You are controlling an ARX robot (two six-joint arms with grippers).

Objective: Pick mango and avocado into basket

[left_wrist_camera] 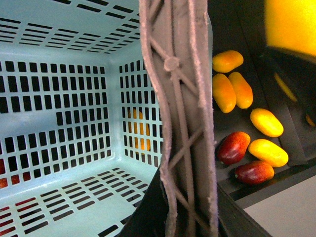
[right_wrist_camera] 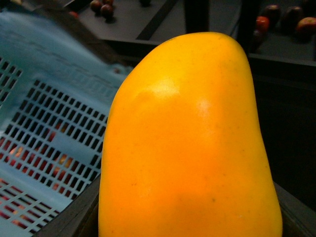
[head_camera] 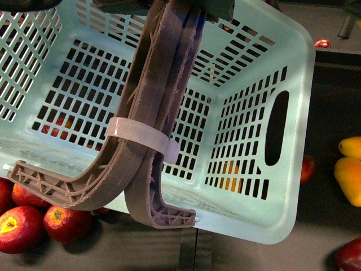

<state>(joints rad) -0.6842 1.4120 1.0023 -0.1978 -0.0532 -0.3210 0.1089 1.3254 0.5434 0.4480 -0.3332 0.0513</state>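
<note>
The light teal basket (head_camera: 293, 84) hangs tilted and fills the front view, and nothing lies inside it. Its two brown handles (head_camera: 163, 84) are bound by a white zip tie (head_camera: 141, 135). My left gripper (left_wrist_camera: 170, 222) is shut on the handles (left_wrist_camera: 182, 98), with the basket's latticed inside (left_wrist_camera: 49, 52) beside them. The mango (right_wrist_camera: 187, 138), smooth and bright yellow-orange, fills the right wrist view. My right gripper (right_wrist_camera: 187, 228) is shut on its lower part, close to the basket's outer wall (right_wrist_camera: 59, 74). The avocado is out of view.
Red apples (head_camera: 34, 220) lie on the dark surface under the basket's near left corner. Loose yellow mangoes (head_camera: 352, 169) sit at the right. The left wrist view shows more yellow mangoes (left_wrist_camera: 266, 122) and red-and-yellow ones (left_wrist_camera: 233, 147) in a dark tray.
</note>
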